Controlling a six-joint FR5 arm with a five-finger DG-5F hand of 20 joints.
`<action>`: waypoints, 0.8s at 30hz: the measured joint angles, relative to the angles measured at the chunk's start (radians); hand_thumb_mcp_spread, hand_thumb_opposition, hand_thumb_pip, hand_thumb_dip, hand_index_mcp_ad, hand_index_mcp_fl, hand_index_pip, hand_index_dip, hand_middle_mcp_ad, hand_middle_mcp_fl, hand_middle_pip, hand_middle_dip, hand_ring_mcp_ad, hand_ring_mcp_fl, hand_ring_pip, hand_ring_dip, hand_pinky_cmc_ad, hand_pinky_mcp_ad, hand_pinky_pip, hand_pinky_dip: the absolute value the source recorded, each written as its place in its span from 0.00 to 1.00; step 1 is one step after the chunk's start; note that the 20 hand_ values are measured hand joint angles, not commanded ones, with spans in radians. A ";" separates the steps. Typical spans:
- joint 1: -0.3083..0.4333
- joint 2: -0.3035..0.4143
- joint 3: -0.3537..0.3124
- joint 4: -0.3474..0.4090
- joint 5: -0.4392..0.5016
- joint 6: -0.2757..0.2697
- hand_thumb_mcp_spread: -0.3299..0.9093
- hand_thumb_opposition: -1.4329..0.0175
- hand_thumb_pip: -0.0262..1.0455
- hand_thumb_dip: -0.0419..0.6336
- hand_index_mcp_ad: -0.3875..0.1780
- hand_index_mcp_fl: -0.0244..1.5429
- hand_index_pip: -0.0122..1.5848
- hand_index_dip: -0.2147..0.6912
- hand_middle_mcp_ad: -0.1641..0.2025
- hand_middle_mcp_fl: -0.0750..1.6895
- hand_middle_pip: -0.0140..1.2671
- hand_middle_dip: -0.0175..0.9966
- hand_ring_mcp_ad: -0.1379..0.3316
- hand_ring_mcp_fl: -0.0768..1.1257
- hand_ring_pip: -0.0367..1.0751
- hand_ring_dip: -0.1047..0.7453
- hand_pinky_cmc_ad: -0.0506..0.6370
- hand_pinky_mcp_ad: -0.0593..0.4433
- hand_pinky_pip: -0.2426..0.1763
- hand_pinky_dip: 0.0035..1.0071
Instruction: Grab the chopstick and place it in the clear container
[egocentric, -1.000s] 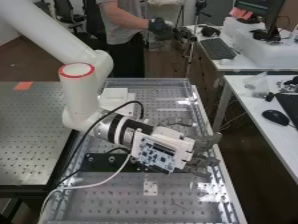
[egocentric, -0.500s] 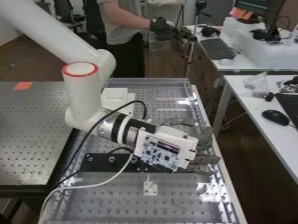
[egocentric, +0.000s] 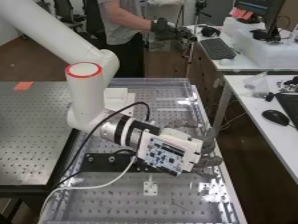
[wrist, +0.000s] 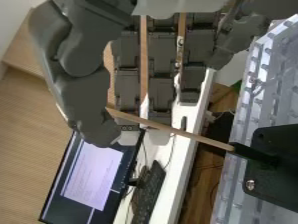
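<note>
- Chopstick (wrist: 174, 131) slanted between hand (egocentric: 211, 161) and black plate (wrist: 283, 175).
- Hand hung by the worktop's (egocentric: 133, 200) right edge.
- Fingers (wrist: 161, 95) pinched the chopstick near one end.

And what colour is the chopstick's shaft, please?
The chopstick's shaft is light brown, shown best in the wrist view.

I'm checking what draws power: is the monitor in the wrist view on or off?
On: the monitor has a bright, lit area across much of its screen.

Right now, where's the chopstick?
In the wrist view, the wooden chopstick slants with one end by the hand and the other on the bench side, by the black mount.
</note>
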 joint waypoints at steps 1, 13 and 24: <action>-0.001 -0.001 0.001 -0.001 0.001 0.000 0.72 0.41 0.53 0.58 0.59 0.51 0.39 0.46 0.64 0.52 0.17 0.63 0.49 0.52 0.08 0.37 0.59 0.32 0.60 0.14; -0.009 -0.012 0.011 -0.006 0.012 0.001 0.72 0.41 0.53 0.58 0.59 0.52 0.44 0.46 0.64 0.53 0.24 0.63 0.48 0.51 0.08 0.37 0.59 0.32 0.61 0.14; -0.011 -0.016 0.020 -0.012 0.012 0.007 0.74 0.41 0.52 0.57 0.56 0.51 0.45 0.46 0.63 0.53 0.30 0.63 0.37 0.51 0.08 0.42 0.62 0.44 0.65 0.14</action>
